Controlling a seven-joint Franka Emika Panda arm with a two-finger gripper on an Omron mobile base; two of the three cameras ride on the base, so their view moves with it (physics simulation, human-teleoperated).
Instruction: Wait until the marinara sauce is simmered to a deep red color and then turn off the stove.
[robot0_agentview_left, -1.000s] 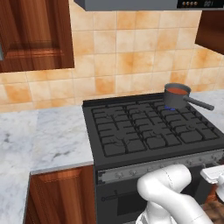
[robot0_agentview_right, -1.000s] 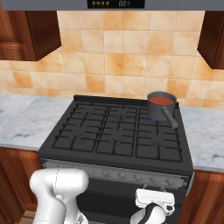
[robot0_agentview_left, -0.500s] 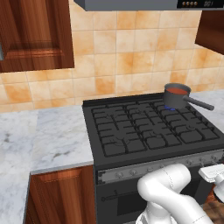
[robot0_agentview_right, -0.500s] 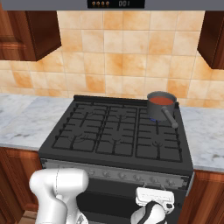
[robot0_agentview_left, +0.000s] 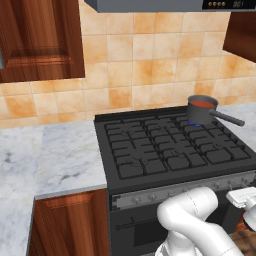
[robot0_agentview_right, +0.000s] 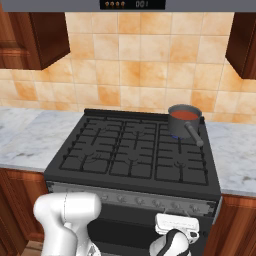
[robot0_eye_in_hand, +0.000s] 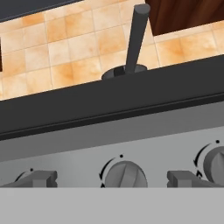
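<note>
The rendered scene was evenly and softly lit; shadows were faint, no glare was seen, and edges looked slightly soft.

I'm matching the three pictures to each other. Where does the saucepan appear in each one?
Left base view: saucepan upper right, on the stove's back right burner.
Right base view: right of centre, same burner, handle toward the camera.
Hand view: top centre, its rim and handle rising above the stove's front edge.
Shared landmark: the orange tiled wall.

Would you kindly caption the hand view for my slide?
Open gripper faces a stove knob, saucepan behind.
</note>
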